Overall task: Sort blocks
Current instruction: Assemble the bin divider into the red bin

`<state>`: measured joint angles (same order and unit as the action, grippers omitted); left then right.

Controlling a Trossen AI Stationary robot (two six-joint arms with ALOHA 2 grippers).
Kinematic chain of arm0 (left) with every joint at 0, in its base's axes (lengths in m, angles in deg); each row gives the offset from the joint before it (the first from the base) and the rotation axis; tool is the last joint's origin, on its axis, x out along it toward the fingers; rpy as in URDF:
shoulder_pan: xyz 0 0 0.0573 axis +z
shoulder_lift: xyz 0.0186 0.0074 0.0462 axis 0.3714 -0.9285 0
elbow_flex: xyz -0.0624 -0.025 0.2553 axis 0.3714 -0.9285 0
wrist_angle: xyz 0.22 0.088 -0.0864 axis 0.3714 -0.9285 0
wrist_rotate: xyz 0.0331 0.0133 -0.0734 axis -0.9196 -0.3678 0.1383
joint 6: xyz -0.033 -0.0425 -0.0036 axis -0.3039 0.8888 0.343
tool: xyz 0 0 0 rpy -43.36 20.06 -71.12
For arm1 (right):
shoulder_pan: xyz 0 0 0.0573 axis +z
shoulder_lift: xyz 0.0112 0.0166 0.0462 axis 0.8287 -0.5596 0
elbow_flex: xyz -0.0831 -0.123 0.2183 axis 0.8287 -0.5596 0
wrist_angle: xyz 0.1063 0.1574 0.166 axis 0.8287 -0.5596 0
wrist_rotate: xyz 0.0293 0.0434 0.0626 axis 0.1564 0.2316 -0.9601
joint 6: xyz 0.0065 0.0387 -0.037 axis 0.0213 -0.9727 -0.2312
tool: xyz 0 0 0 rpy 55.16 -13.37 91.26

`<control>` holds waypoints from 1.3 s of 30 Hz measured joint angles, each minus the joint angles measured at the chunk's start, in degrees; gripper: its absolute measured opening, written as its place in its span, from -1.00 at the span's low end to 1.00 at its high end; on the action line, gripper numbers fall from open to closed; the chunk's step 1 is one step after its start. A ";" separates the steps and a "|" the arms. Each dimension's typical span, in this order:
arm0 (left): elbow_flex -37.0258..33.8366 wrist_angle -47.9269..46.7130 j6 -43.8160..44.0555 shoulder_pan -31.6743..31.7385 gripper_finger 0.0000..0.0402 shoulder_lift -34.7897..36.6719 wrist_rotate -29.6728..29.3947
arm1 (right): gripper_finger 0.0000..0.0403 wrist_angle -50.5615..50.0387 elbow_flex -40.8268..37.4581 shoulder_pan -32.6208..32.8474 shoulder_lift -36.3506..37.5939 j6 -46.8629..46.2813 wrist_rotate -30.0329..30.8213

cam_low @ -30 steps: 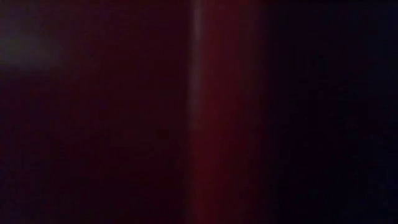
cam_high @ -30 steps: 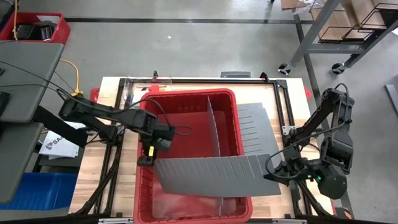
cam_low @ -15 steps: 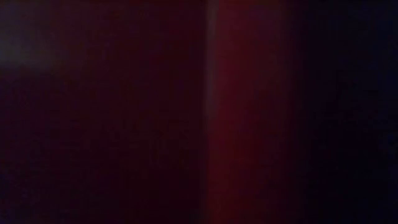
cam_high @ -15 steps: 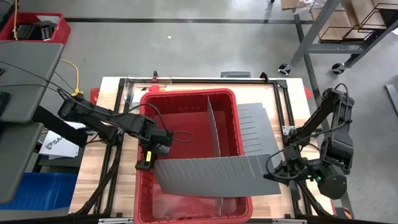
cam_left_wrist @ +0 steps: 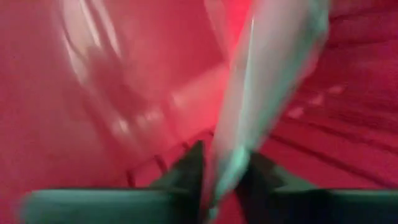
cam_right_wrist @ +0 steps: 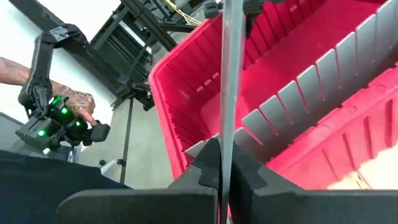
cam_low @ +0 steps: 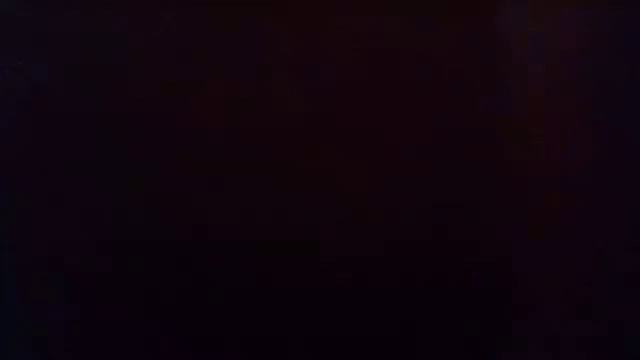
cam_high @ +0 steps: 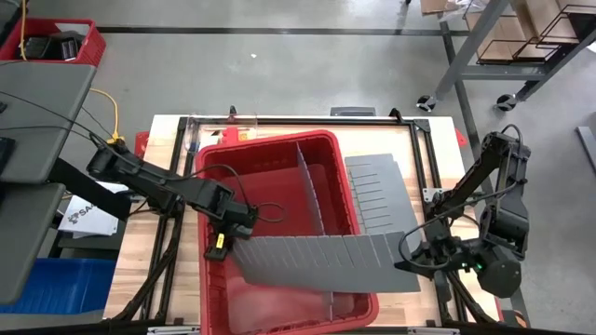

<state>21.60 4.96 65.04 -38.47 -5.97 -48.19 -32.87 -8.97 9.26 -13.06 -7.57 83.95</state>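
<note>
The low view is black; no blocks can be made out, perhaps hidden.

I see the red bin [cam_high: 279,177] skewed on the surface [cam_high: 168,270]. Left end effector [cam_high: 226,233] at its left wall; right end effector [cam_high: 416,258] grips the divider sheet [cam_high: 326,261] across it.

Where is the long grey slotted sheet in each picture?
High view: long grey divider sheet lies across the red bin, near side.
Low view: dark, not visible.
Left wrist view: blurred grey sheet between the fingers.
Right wrist view: edge-on, clamped between the fingers.
Shared landmark: the red bin.
</note>
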 joint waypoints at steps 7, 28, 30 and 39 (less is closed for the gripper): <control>11.56 -9.48 -5.18 3.90 -0.97 0.03 -9.06 | -1.00 5.38 2.78 0.18 0.81 7.55 0.34; 47.72 -29.68 -38.75 20.69 -0.99 0.17 -41.15 | -1.00 8.55 33.80 -18.00 -23.27 34.94 -3.37; 48.13 -31.12 -42.21 21.16 -0.99 0.49 -40.63 | -1.00 12.18 37.56 -20.29 -27.98 37.22 -3.38; 48.09 -31.11 -43.80 21.86 -0.99 4.77 -37.95 | -1.00 22.00 59.08 -27.28 -49.01 39.54 5.12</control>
<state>69.70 -26.15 21.25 -16.61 -1.20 -86.14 -10.87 50.11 -18.02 -62.07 31.97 89.08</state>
